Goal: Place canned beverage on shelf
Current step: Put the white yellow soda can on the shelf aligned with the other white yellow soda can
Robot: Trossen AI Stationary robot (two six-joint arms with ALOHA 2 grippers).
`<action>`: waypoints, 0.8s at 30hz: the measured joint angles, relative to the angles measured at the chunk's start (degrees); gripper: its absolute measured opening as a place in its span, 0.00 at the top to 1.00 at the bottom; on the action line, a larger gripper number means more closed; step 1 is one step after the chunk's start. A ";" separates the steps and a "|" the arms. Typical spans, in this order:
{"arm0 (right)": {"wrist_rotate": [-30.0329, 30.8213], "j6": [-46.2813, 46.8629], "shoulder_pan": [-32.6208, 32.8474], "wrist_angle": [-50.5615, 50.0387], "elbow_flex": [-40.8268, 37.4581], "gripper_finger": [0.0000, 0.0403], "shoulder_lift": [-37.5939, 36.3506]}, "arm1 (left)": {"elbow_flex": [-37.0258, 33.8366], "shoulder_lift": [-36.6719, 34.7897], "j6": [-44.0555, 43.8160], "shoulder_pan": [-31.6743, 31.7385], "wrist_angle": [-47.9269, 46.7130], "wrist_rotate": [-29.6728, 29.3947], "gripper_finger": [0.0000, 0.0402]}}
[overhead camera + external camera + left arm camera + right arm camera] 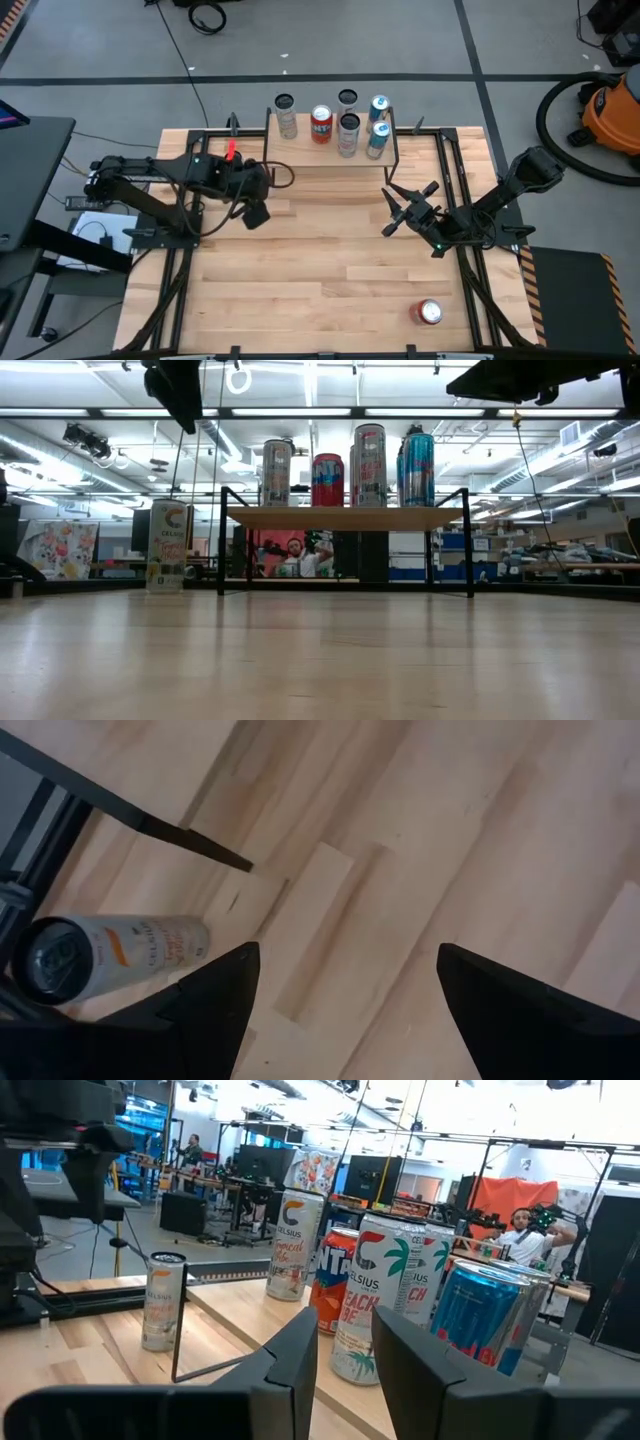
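Observation:
The shelf [345,518] stands at the table's far middle on thin black legs, with several upright cans [348,133] on its board. A white can [167,545] stands upright on the table just left of the shelf, also seen as the white can [100,955] in the left wrist view. A red and silver can [428,312] stands upright near the front right. My left gripper [255,212] hangs open above the table left of centre, pointing down, nothing between its fingers [215,1010]. My right gripper [400,210] faces the shelf roughly level, with a narrow, empty gap [345,1340].
Black frame rails [455,170] run along the table's left and right sides. Bare wood lies between the two arms and the shelf. Beyond the table, a person [520,1230] sits in the room, and an orange vacuum [610,110] stands on the floor at the far right.

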 joint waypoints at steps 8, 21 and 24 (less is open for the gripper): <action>0.02 0.00 0.00 0.00 0.00 0.73 0.00 | 0.00 0.00 -1.51 0.40 -0.19 0.03 0.21; -0.02 1.09 0.00 0.00 0.00 0.74 0.00 | 0.00 0.00 10.11 11.24 -1.16 -0.20 0.21; -0.02 1.09 0.00 0.00 0.00 0.74 0.00 | 0.00 0.00 13.00 15.84 -1.33 -0.11 0.21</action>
